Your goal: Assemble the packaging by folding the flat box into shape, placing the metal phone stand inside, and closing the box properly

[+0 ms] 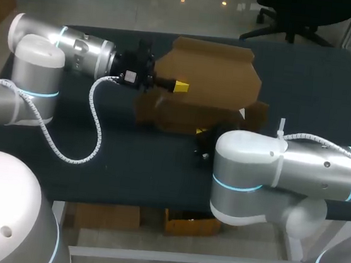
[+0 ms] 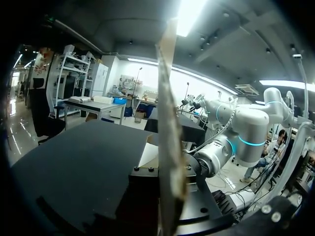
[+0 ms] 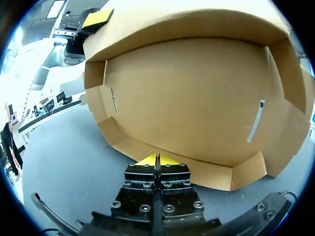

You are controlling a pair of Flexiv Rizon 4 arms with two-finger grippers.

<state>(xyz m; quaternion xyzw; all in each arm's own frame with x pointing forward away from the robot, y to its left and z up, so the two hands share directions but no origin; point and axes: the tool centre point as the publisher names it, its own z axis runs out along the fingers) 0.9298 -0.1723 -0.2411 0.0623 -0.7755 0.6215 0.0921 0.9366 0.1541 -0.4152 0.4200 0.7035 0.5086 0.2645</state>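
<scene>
Left gripper (image 1: pixel 179 86) was clamped on the upper flap of the half-formed cardboard box (image 1: pixel 193 117), which stood on the table (image 1: pixel 128 158). Right gripper (image 3: pixel 157 160) had its fingers together and empty, with the box's lower edge just ahead. No metal phone stand was visible. Risk: a push from the right could buckle the walls or pull the flap loose.

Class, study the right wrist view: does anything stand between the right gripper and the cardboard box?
Nothing visible does. The right gripper, fingers together, sits right at the cardboard box's low front edge, with only bare table beside it.
</scene>
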